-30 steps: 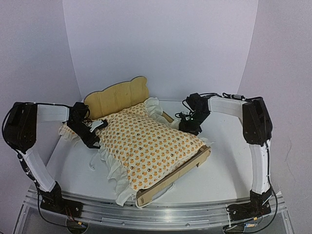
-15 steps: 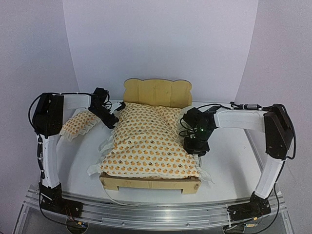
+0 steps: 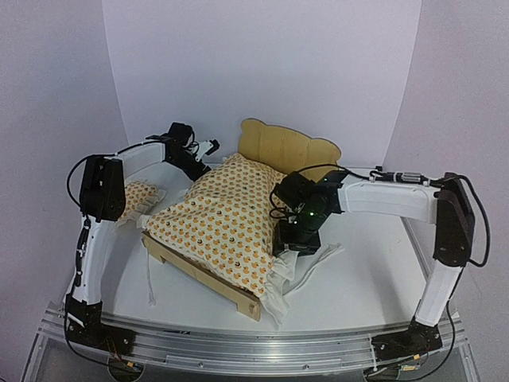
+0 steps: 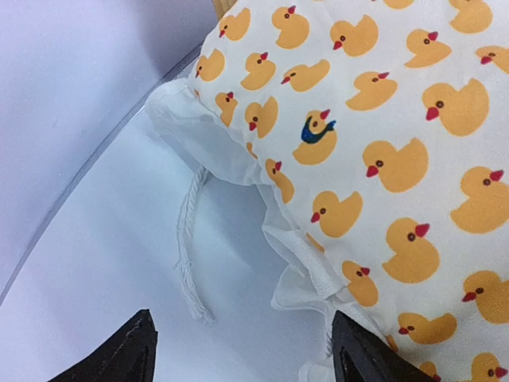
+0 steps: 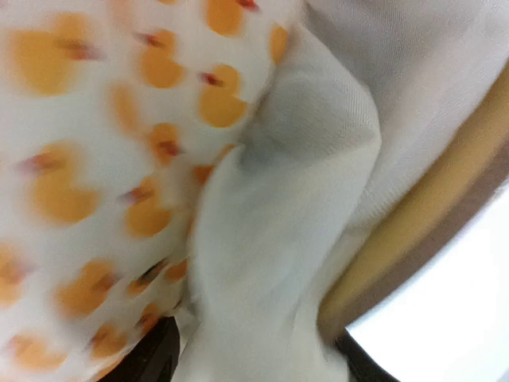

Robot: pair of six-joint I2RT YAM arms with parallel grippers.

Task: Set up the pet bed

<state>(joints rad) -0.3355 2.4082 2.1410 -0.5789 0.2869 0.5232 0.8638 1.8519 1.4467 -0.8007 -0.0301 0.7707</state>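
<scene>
The pet bed (image 3: 290,147) stands askew on the table, with its scalloped headboard at the back right and its footboard at the front left. A duck-print cushion (image 3: 227,219) covers it. My left gripper (image 3: 208,148) hovers at the cushion's far left corner. In the left wrist view this gripper (image 4: 242,360) is open over bare table, with the cushion's ruffle (image 4: 306,263) by its right finger. My right gripper (image 3: 296,239) is at the bed's right side. The right wrist view is blurred: that gripper (image 5: 253,362) stands wide, with white ruffle (image 5: 278,239) between its fingers and the wooden side rail (image 5: 413,231) beside it.
A small ruffled duck-print pillow (image 3: 137,199) lies on the table left of the bed. A cushion tie (image 4: 187,247) trails on the table by the left gripper. White walls close in the back and sides. A metal rail (image 3: 254,350) runs along the near edge.
The bed with its cushion has swung clockwise, the headboard going from back left to back right. The left gripper moved farther back and the right gripper moved in toward the centre. Both jaws have widened.
</scene>
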